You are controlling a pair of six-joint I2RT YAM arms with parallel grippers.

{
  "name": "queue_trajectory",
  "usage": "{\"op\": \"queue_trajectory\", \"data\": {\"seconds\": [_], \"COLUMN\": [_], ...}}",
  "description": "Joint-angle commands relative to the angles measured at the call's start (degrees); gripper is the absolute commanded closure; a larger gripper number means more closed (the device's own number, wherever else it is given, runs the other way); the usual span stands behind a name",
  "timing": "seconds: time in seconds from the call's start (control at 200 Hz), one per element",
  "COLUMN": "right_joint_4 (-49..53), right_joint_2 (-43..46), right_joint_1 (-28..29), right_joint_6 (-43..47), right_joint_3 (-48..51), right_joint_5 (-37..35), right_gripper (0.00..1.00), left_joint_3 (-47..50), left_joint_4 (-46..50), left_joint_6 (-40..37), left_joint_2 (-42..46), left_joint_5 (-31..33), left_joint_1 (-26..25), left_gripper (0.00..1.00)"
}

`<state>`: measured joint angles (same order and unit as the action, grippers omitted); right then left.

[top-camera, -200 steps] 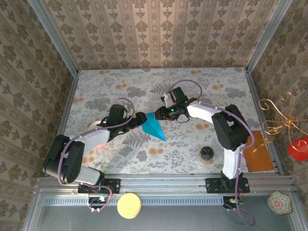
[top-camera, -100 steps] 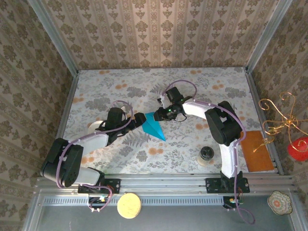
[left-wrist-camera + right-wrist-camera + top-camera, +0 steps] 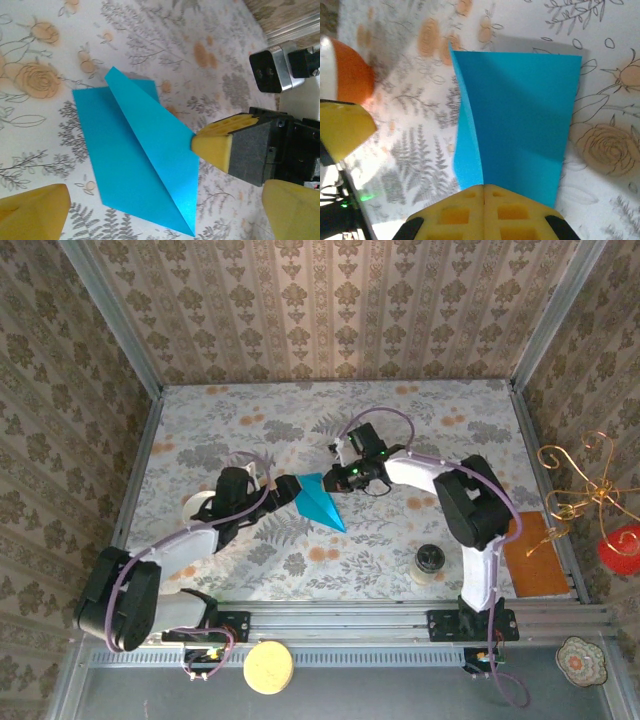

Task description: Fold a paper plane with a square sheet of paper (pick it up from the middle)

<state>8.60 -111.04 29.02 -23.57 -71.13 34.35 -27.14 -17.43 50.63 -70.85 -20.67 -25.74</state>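
Note:
The teal-blue square sheet of paper (image 3: pixel 319 503) lies mid-table, folded into a pointed shape with one long diagonal crease (image 3: pixel 145 150). My right gripper (image 3: pixel 336 478) is at the paper's far edge, jaws pressed together, and the crease runs straight into the seam between its yellow fingers (image 3: pixel 484 192). It is shut on that folded edge of the paper (image 3: pixel 520 115). My left gripper (image 3: pixel 284 489) stands wide open on the paper's left side. Its fingers straddle the near pointed end in the left wrist view (image 3: pixel 165 200) without touching the paper.
A bowl, white inside and orange outside, sits by the left arm. A small dark-lidded jar (image 3: pixel 429 562) stands at front right, and an orange-brown flat sheet (image 3: pixel 530 555) lies at the right edge. A wire ornament (image 3: pixel 580 490) and a red object (image 3: pixel 622 548) are outside the right wall.
My right gripper has gone from partly open to shut at the paper's far edge. The left arm has drawn back slightly to the left, its gripper still open.

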Motion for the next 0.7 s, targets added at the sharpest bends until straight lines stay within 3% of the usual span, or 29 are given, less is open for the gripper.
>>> {"op": "queue_trajectory", "data": {"seconds": [0.0,0.29,0.695], "right_joint_4": [-9.4,-27.62,-35.2], "right_joint_2": [7.25,15.73,21.41], "right_joint_1": [-0.25,-0.23,-0.25], "right_joint_6": [-7.93,-25.85,-34.09], "right_joint_3": [2.71,10.79,15.75], "right_joint_5": [1.56,4.63,6.33], "right_gripper": [0.94,0.94,0.94], "left_joint_3": [-1.25,-0.84,-2.92], "left_joint_4": [-1.51,-11.18,-27.0], "left_joint_6": [0.25,2.29,9.21], "left_joint_2": [2.11,3.35,-3.43], "left_joint_5": [-3.85,-6.88,-12.94], "left_joint_1": [-1.73,-4.71,-6.91], "left_gripper": [0.04,0.13,0.36]}}
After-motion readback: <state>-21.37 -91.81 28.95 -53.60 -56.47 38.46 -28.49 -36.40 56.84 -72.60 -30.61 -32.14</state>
